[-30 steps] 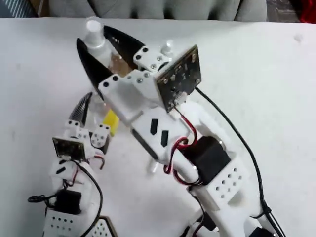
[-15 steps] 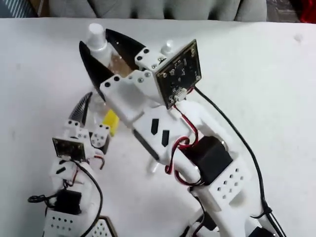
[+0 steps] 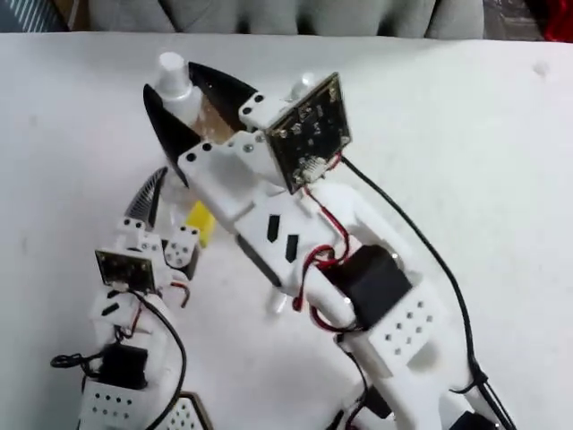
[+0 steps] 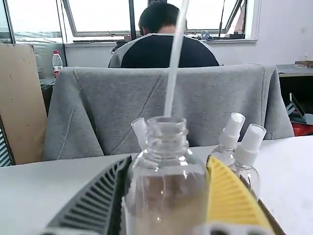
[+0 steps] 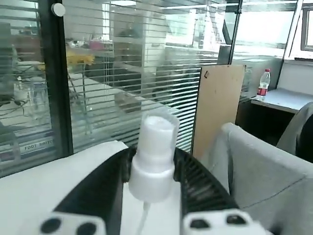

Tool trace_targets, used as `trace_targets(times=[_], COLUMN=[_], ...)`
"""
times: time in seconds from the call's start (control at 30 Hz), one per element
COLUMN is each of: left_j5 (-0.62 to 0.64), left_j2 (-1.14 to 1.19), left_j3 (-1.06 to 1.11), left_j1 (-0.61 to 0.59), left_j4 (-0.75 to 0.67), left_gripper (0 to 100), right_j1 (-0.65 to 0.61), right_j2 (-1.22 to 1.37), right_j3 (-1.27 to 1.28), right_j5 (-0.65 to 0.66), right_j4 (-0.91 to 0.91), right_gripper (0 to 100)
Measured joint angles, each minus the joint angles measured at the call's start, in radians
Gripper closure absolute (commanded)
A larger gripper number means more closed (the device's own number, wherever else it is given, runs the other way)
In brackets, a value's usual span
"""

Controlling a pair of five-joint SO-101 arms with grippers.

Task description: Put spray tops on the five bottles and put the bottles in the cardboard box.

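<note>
my right gripper (image 3: 172,85) clamps the spray top (image 5: 152,147) straight above the bottle (image 4: 166,196) clamped in my left gripper (image 4: 168,164), tube (image 4: 173,63) upright.

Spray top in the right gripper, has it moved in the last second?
Yes. The spray top has shifted slightly away from the table's far edge, toward the left gripper.
</note>
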Motion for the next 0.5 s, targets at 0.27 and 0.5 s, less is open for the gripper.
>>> trace_targets(times=[0.27, 0.5], left_j5=[0.000, 0.000], left_j2=[0.000, 0.000], left_j3=[0.000, 0.000], left_j1=[0.000, 0.000], left_j4=[0.000, 0.000], left_gripper=[98, 98], right_j1=[0.000, 0.003], right_j2=[0.002, 0.075], right_j3=[0.104, 0.126], right_j5=[0.000, 0.000], right_j4=[-0.057, -0.057], right_gripper=[98.4, 98.4])
